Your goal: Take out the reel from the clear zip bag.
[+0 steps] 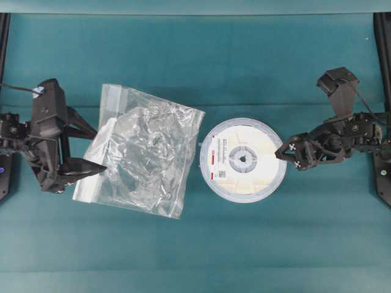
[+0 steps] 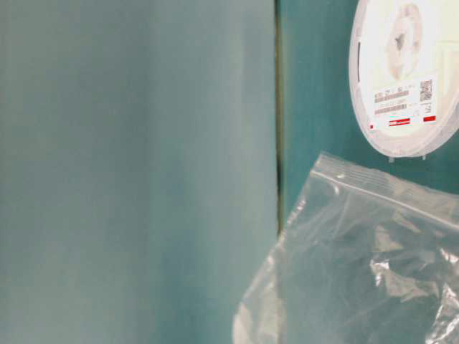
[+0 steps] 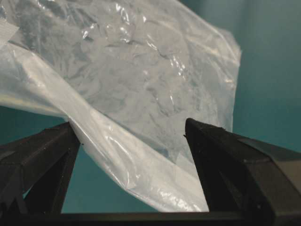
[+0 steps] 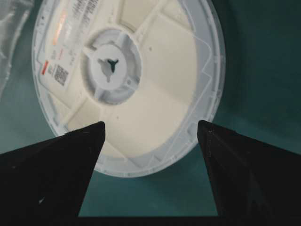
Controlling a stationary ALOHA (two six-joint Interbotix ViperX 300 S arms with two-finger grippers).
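The right gripper (image 1: 286,155) sits wide open right at the reel's (image 1: 243,160) right edge, and in its wrist view the two fingers (image 4: 70,155) straddle the near rim with nothing pinched, so it holds nothing. The reel lies flat on the teal table (image 1: 244,67), fully out of the bag (image 1: 143,155), with only a sliver of table between the reel's left edge and the bag's right side. Over on the left, the left gripper (image 1: 85,149) is spread wide too, hanging at the bag's left edge; its wrist view shows crumpled film running between the fingers (image 3: 221,155), but the jaws are apart and not clamping it. So the job looks basically done, judging by how things lie. As for handling: the reel looks like a stiff, light plastic disc, fairly slick, and lying flat it gives little to grab except the thin pale rim, so an edge pinch at the rim seems the best bet, maybe after tipping it. The hub hole looks too small for a finger. The bag is the opposite: floppy, crinkly, nearly weightless, likely to slide and bunch, best taken at the zip strip or a corner.
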